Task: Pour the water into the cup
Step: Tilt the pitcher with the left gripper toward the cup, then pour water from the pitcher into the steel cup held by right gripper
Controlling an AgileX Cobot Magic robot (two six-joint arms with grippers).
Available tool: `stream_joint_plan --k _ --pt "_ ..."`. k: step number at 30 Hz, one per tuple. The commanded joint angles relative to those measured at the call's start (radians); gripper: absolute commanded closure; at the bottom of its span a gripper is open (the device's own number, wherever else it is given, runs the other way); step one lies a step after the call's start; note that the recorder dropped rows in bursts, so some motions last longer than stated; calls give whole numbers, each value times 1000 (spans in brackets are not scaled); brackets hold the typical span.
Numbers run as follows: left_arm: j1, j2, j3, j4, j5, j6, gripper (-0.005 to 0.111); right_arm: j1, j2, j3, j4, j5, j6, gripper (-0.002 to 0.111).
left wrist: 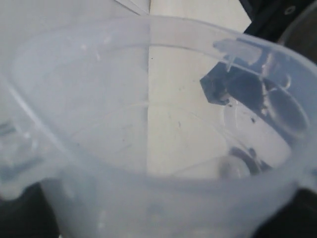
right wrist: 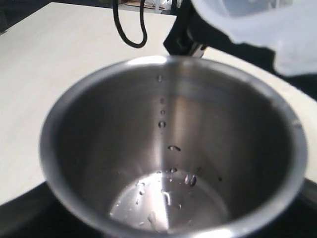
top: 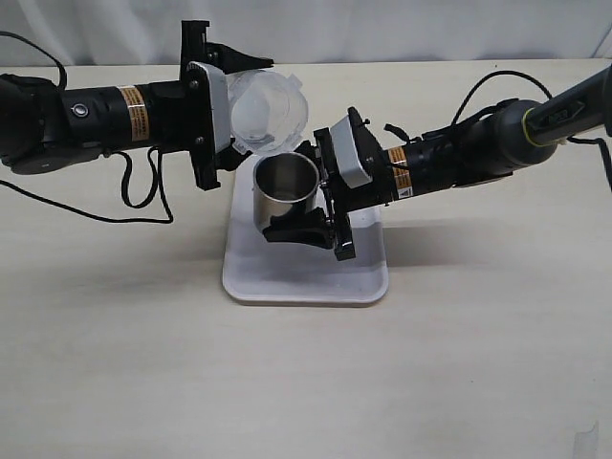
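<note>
The steel cup (top: 283,191) stands upright over the white tray (top: 306,277). My right gripper (top: 304,196) is shut on it from the right. In the right wrist view the cup (right wrist: 168,148) fills the frame; water (right wrist: 168,198) shows as droplets and a thin pool at its bottom. My left gripper (top: 215,115) is shut on a translucent plastic container (top: 268,113), tipped on its side with its mouth above the cup's far rim. In the left wrist view the container (left wrist: 148,124) fills the frame and looks empty; the gripper's dark fingers show at the bottom corners.
The tray lies mid-table on a pale wooden tabletop (top: 478,363). Black cables (top: 143,191) trail from the left arm onto the table, and another cable (top: 497,86) loops above the right arm. A white backdrop runs along the far edge.
</note>
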Motion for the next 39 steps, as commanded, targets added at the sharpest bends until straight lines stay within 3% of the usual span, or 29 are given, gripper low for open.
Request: stream_joint_plan --k 1,39 --pt "-3 -14 -11 -26 -43 34 107 0 -2 -7 11 -19 7 104" --pt "-3 -14 -11 -47 -64 129 107 10 -2 -7 -17 -19 12 104"
